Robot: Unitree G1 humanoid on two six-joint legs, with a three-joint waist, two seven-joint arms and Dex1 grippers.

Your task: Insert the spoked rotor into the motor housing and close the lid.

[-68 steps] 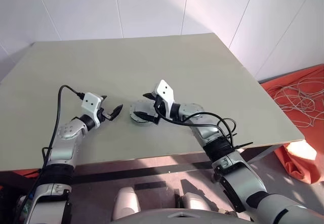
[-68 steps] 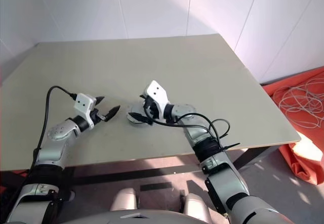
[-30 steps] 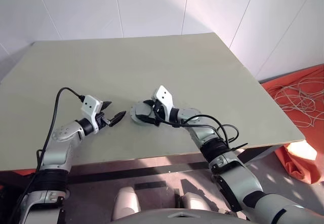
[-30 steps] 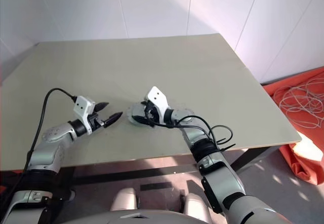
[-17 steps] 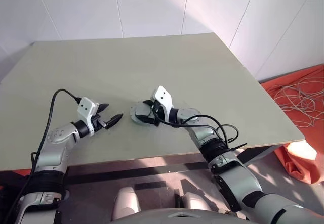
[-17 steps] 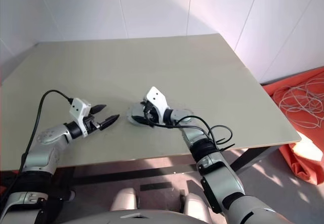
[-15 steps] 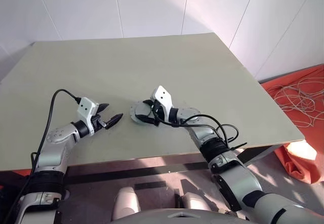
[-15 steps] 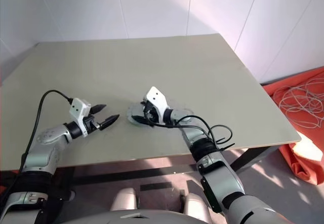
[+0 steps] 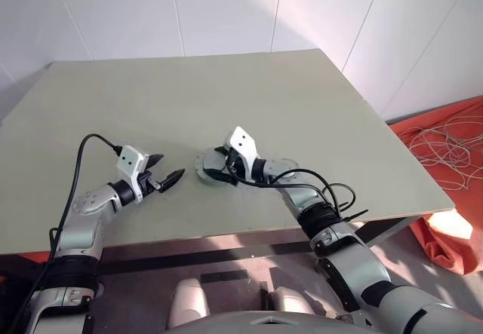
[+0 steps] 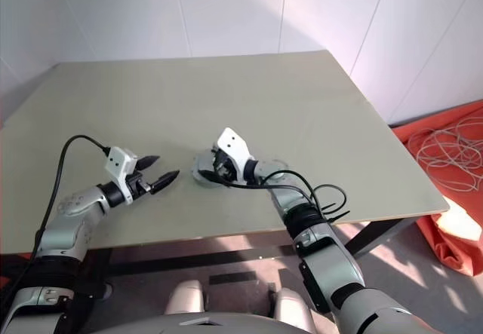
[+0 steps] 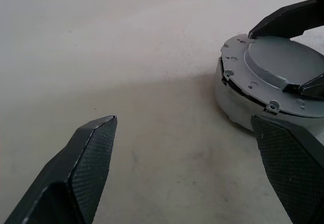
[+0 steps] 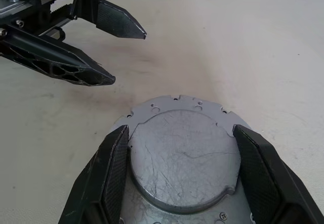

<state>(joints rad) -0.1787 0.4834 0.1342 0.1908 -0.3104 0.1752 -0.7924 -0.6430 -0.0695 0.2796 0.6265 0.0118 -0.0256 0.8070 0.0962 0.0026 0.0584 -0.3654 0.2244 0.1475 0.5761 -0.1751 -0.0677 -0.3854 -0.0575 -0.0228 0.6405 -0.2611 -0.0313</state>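
Right tool is seen straddling the grey lid on the tabletop, fingers at its rim, while left tool is held open just left.

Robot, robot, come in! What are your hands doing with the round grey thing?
Left gripper open, empty, beside it. Right gripper straddling the lid, which sits on the housing. Table around it bare, nothing in the way.

Looked like a lab or test room: bare white panelled walls, one plain worktable, loose cables on orange sheet.
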